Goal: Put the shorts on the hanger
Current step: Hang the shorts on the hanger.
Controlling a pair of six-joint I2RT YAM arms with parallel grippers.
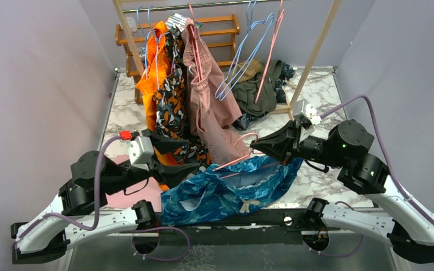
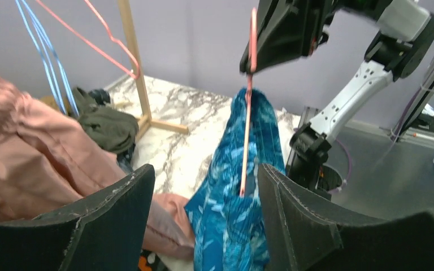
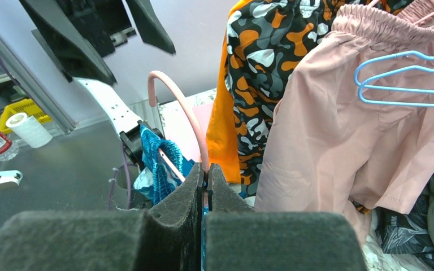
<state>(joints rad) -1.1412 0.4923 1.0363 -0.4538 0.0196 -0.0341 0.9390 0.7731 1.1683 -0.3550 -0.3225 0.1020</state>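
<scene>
The teal leaf-print shorts (image 1: 215, 195) lie bunched at the table's front edge, the white drawstring showing. The pink hanger (image 1: 231, 162) is tilted above them, and its lower end goes into the fabric. My right gripper (image 1: 254, 145) is shut on the hanger near its hook; in the right wrist view (image 3: 207, 168) the pink hook (image 3: 183, 110) rises from the closed jaws, with the shorts (image 3: 159, 164) below. My left gripper (image 1: 198, 156) is open at the left end of the shorts. In the left wrist view (image 2: 205, 169) the shorts (image 2: 231, 226) and the hanger rod (image 2: 247, 130) lie between its spread fingers (image 2: 118, 214).
A wooden rack at the back holds orange-black shorts (image 1: 166, 96), plain pink shorts (image 1: 209, 107) and light blue hangers (image 1: 243, 53). Dark green clothes (image 1: 260, 90) lie heaped at the back right. A pink cloth (image 1: 138, 197) lies front left.
</scene>
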